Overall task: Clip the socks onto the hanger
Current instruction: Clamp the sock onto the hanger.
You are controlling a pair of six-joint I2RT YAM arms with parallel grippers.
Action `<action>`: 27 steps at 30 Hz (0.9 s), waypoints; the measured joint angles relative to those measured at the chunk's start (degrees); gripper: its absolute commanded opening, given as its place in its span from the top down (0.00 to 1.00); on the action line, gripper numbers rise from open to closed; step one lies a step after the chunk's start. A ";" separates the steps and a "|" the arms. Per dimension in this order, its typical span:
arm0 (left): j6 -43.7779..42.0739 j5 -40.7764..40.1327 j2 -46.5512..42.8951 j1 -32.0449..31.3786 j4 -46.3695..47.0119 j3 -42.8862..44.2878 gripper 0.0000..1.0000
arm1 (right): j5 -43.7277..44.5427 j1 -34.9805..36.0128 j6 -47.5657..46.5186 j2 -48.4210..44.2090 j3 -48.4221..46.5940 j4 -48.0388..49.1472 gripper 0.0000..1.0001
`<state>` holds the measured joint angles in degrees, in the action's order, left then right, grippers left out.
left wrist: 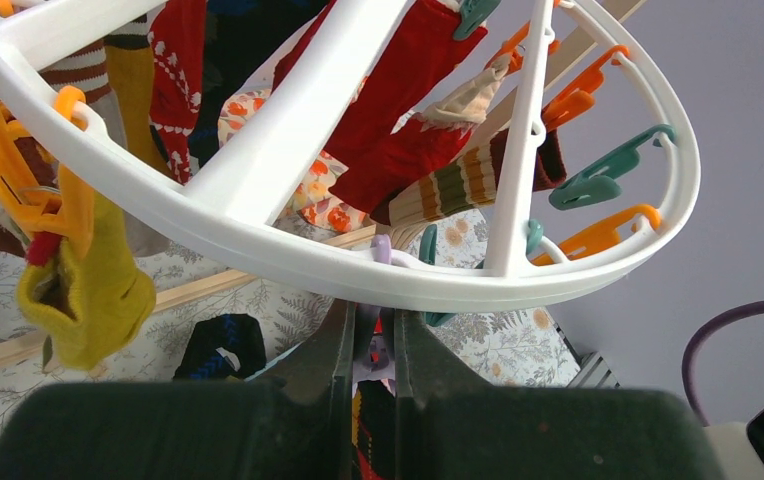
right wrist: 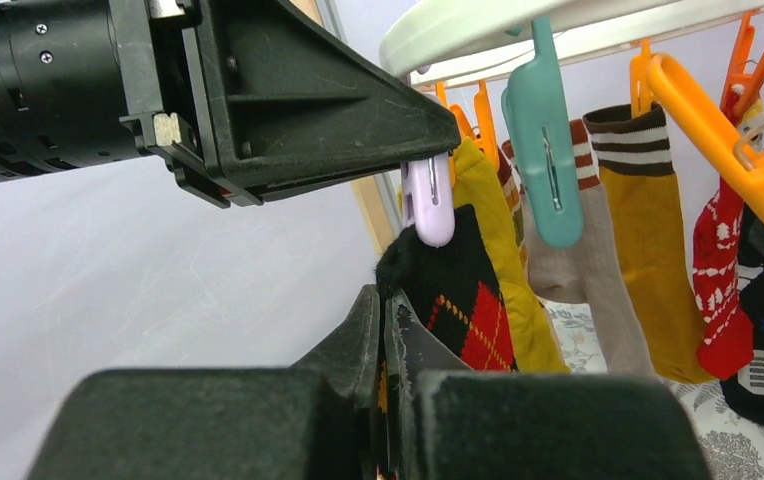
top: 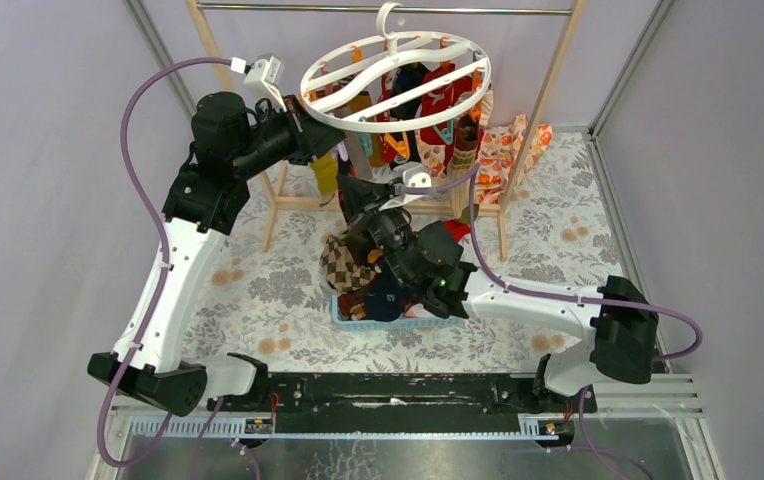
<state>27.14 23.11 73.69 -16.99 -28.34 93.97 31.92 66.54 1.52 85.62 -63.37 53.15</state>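
Observation:
The white oval hanger [top: 308,78] hangs from the rack's rod with several socks clipped under it. My left gripper [top: 330,140] reaches under its near rim [left wrist: 288,150] and is shut on a small lilac clip [right wrist: 428,200] that dangles there. In the left wrist view the fingers [left wrist: 373,315] press the clip from both sides. My right gripper [right wrist: 386,300] is shut on a black sock with red diamonds [right wrist: 468,300] and holds it up, its top edge at the clip's lower end. I cannot tell whether the clip grips the sock.
A blue basket [top: 398,320] with more socks, one of them brown argyle [top: 343,265], sits under my right arm. The wooden rack [top: 548,90] and a floral cloth [top: 508,150] stand behind. A teal clip [right wrist: 548,150] and a yellow sock [left wrist: 88,290] hang close by.

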 measured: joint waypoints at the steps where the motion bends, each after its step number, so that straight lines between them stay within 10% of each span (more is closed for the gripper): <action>1: 0.00 0.00 0.00 0.00 0.00 -0.02 1.00 | -0.04 0.00 -0.26 0.09 -0.22 0.02 1.00; 18: -0.02 0.02 0.00 0.00 0.02 -0.02 1.00 | -0.63 -0.70 -4.94 0.87 -3.37 -0.70 1.00; 27: 0.07 0.07 0.00 0.00 0.09 -0.02 0.60 | -1.49 -0.72 -5.14 0.87 -3.37 -1.42 0.97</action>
<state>27.20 23.18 73.69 -16.99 -28.25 93.95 30.44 65.82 -3.62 86.50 -66.74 51.72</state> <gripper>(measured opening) 0.340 0.019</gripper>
